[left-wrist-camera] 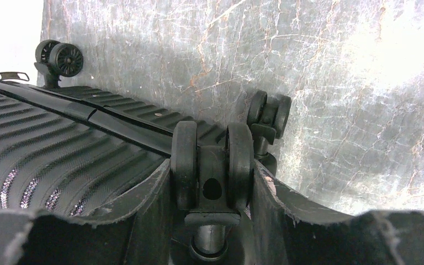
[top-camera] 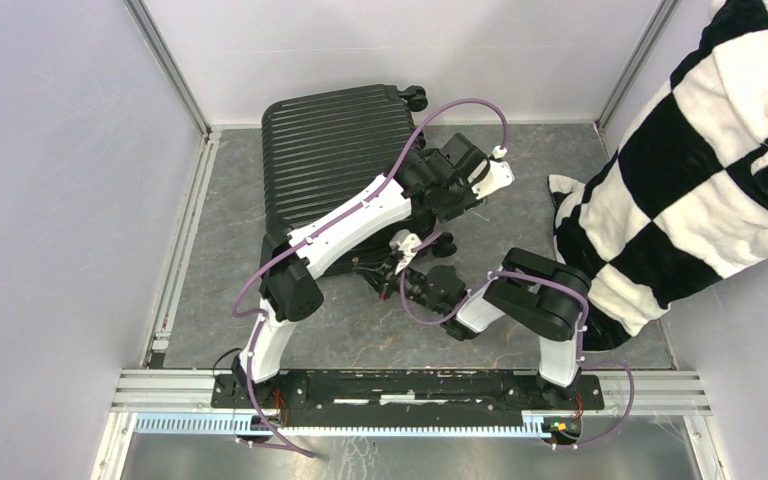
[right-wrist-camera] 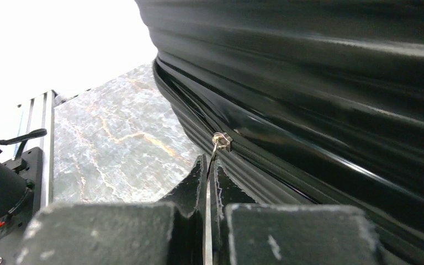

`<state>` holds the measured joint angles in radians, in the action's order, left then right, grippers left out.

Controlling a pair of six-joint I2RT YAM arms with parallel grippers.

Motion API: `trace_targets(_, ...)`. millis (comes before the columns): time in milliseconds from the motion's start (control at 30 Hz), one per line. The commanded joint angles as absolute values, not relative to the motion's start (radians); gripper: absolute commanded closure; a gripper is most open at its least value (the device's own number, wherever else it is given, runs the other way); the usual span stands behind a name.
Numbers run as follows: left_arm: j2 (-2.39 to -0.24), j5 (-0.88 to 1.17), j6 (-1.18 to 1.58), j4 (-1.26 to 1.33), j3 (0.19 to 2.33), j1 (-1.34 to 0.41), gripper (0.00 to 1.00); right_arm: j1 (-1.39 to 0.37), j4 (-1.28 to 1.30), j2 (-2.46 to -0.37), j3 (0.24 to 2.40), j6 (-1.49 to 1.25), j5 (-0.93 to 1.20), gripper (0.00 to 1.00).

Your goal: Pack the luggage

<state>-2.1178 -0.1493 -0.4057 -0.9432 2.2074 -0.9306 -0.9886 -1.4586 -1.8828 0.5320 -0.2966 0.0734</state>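
Likely heavy, stiff ribbed black hard-shell suitcase (top-camera: pixel 330 150): left tool (left-wrist-camera: pixel 212 185) clamps three-o'clock black caster wheel (left-wrist-camera: pixel 239 160); right tool (right-wrist-camera: pixel 207 175) pinches five-o'clock metal zipper pull (right-wrist-camera: pixel 209 190).

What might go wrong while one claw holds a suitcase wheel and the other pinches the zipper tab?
1. The right gripper pinches only the thin zipper tab; the tab may slip out, or the zipper may jam.
2. The left gripper steadies the suitcase by a single wheel, so the case could twist or slide on the table.
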Motion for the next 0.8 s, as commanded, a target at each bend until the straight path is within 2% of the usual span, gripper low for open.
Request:
trace_targets(0,-2.071,-0.162,-0.341,-0.566,2.314,-0.922,0.98,-1.155,-1.682,-1.912,0.647,-0.284,0.358,1.0)
trace_targets(367,-2.068,-0.168,-0.324,-0.551,2.315,-0.92,0.98,-1.292,-1.449,-2.028,0.877,-0.215,0.466,1.0)
trace_targets(500,-2.071,-0.21,-0.339,-0.539,2.314,-0.92,0.98,-1.296,-1.442,-1.969,0.794,-0.195,0.458,1.0)
trace_targets(633,-2.084,-0.274,-0.362,-0.533,2.31,-0.92,0.98,-1.228,-1.506,-1.822,0.554,-0.243,0.384,1.0)
trace_targets(667,-2.087,-0.287,-0.365,-0.532,2.311,-0.919,0.93,-1.192,-1.553,-1.79,0.484,-0.281,0.366,1.0)
trace_targets(700,-2.09,-0.296,-0.368,-0.531,2.311,-0.917,0.78,-1.165,-1.594,-1.746,0.402,-0.31,0.343,1.0)
trace_targets(733,-2.093,-0.3,-0.372,-0.53,2.314,-0.914,0.51,-1.13,-1.63,-1.71,0.332,-0.336,0.323,1.0)
trace_targets(767,-2.096,-0.313,-0.369,-0.527,2.316,-0.91,0.2,-1.101,-1.656,-1.669,0.257,-0.354,0.308,1.0)
